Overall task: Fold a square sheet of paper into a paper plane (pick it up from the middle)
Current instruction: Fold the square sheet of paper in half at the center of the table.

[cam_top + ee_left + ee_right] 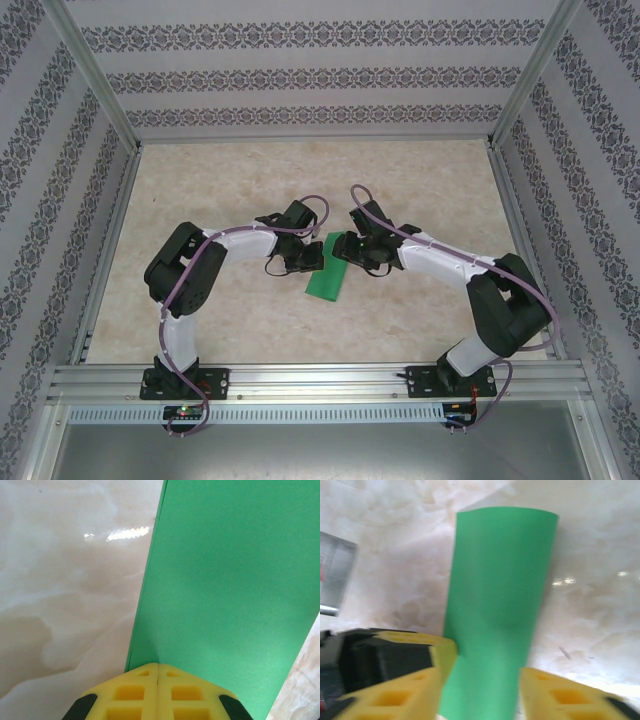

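While left fingers [127, 697] touch paper [225, 590], right fingers [405, 695] straddle.

You worked over a glossy, cream, marbled tabletop [250, 320], which caught a bright patch of overhead light [127, 532]. Walls [300, 75] papered in grey damask stripes enclosed three sides. Silver aluminium rails [320, 380] framed the near edge and corners.

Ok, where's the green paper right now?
In the top view the green paper lies flat near the middle of the table, between the left tool and the right tool, its near end pointing toward the arm bases.
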Controlling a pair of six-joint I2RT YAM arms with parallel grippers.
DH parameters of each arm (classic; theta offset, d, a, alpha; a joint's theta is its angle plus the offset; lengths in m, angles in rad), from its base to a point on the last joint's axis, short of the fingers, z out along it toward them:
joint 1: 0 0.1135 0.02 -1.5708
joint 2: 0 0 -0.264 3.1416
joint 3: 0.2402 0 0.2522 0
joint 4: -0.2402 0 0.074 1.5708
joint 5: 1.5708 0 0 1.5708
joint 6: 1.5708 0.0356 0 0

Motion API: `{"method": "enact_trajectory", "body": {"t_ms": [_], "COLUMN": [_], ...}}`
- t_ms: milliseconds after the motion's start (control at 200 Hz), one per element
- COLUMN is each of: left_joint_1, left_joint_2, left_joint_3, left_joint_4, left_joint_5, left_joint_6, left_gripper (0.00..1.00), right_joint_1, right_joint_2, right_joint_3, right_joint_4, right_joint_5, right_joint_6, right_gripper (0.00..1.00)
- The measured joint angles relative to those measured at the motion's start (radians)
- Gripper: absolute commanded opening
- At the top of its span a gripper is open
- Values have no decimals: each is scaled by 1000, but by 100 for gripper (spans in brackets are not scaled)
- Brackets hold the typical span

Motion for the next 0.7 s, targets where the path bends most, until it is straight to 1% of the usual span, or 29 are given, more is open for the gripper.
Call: {"method": "enact_trajectory", "body": {"t_ms": [40,345,580,699], "left_joint_1": [0,-9,-12,-13], "left_joint_2": [2,10,15,18], "left_joint_3": [1,13,20,24], "left_joint_4": [0,0,-2,-5], "left_joint_5": [1,0,1,1], "left_joint_6": [1,1,4,5], "left_gripper": [0,0,0,0], "right_joint_1": [0,0,-2,-9], "right_joint_2": [2,95,121,122], "right_joint_3": [-6,-24,-73,-109], "right_joint_4": [30,173,197,238], "right_joint_5": [-21,-117,-126,-139], "right_joint_6": [8,39,38,38], "right_gripper": [28,23,23,25]}}
